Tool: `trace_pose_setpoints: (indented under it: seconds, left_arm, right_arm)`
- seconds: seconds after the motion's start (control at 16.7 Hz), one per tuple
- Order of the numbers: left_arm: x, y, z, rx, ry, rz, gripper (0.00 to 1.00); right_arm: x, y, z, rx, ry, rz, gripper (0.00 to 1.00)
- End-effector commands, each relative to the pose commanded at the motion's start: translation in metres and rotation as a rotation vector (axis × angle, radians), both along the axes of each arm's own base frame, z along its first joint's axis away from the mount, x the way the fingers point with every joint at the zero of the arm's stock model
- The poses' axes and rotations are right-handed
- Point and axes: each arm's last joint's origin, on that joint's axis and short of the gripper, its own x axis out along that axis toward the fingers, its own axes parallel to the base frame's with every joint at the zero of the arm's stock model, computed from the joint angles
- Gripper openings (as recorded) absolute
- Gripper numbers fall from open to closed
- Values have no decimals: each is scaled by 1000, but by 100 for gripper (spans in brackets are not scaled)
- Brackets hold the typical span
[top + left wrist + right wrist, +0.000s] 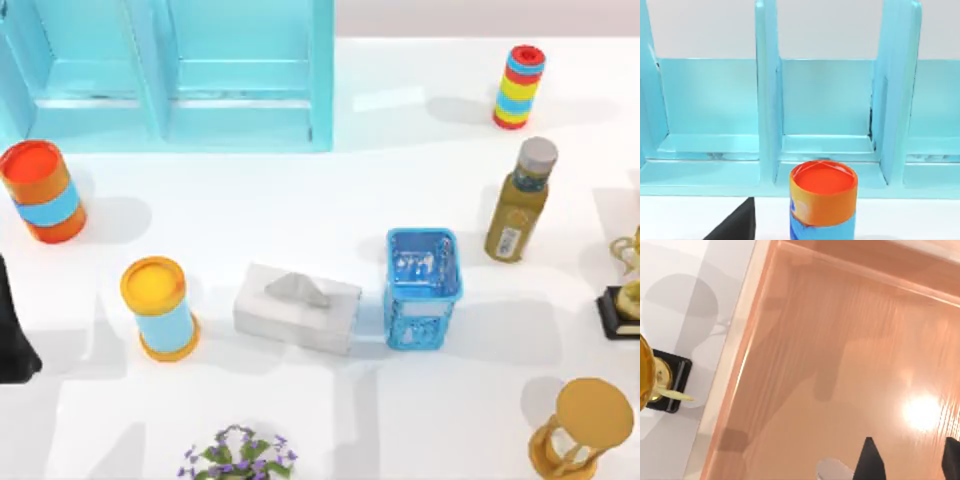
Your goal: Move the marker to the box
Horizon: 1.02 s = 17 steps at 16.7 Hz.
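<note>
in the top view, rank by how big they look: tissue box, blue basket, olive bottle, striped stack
1. tissue box, largest footprint in the top view.
2. blue basket, close behind the tissue box.
3. olive bottle, tall but slim.
4. striped stack, smallest; it stands farthest back on the table, so it may look smaller than it is.

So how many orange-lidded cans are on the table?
2. The red-orange can stands at the table's left edge, in front of the blue shelf; the yellow-orange can stands left of the tissue box. More could be hidden.
</note>
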Motion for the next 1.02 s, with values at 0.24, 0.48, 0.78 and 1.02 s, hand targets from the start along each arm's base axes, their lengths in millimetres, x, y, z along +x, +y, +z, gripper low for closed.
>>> trace_pose_setpoints:
  seconds: [0.24, 0.48, 0.78, 1.02]
  left_arm:
    - [0, 0, 0, 0, 0, 0, 100]
    - [0, 0, 0, 0, 0, 0, 100]
    - [0, 0, 0, 0, 0, 0, 100]
    - [0, 0, 0, 0, 0, 0, 100]
  right_arm:
    - [2, 0, -13, 0, 2, 0, 0]
    - [2, 0, -13, 0, 2, 0, 15]
    - [2, 0, -13, 0, 2, 0, 53]
    - [2, 0, -13, 0, 2, 0, 83]
